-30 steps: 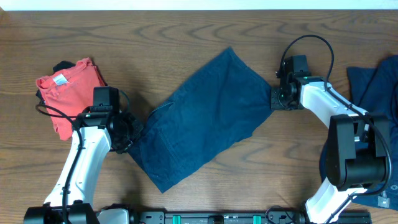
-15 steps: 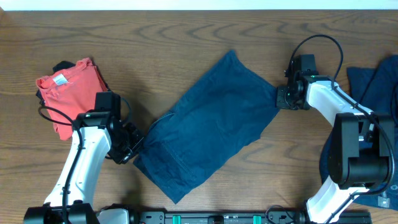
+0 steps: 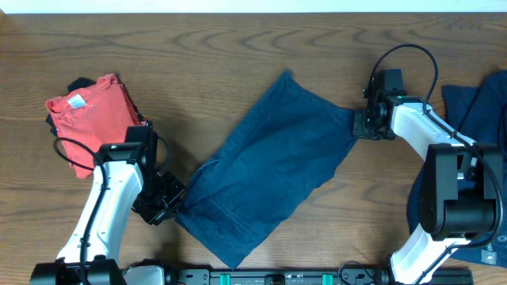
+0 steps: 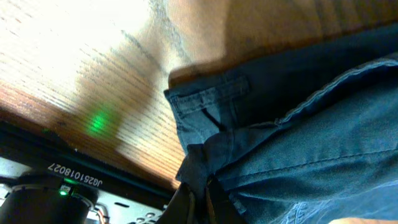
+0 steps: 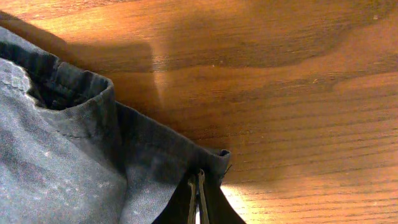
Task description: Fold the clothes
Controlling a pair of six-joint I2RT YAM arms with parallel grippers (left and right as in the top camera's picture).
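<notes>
A dark navy shorts-like garment point(image 3: 265, 170) lies spread diagonally across the middle of the table. My left gripper point(image 3: 169, 203) is shut on its lower left corner; the left wrist view shows the hem and seams point(image 4: 292, 118) pinched between the jaws point(image 4: 200, 196). My right gripper point(image 3: 358, 124) is shut on the garment's right corner; the right wrist view shows the cloth edge point(image 5: 149, 155) clamped in the closed jaws point(image 5: 197, 186). A second navy garment point(image 3: 475, 107) lies at the right table edge, partly behind my right arm.
A small red T-shirt point(image 3: 87, 119) with a white neck label lies folded at the far left, beside my left arm. Bare wood table point(image 3: 198, 47) runs along the back. A black rail runs along the front edge.
My left gripper has dragged the garment's lower left corner toward the front edge. The right gripper shifted slightly right with its corner. The cloth is stretched longer along its diagonal.
</notes>
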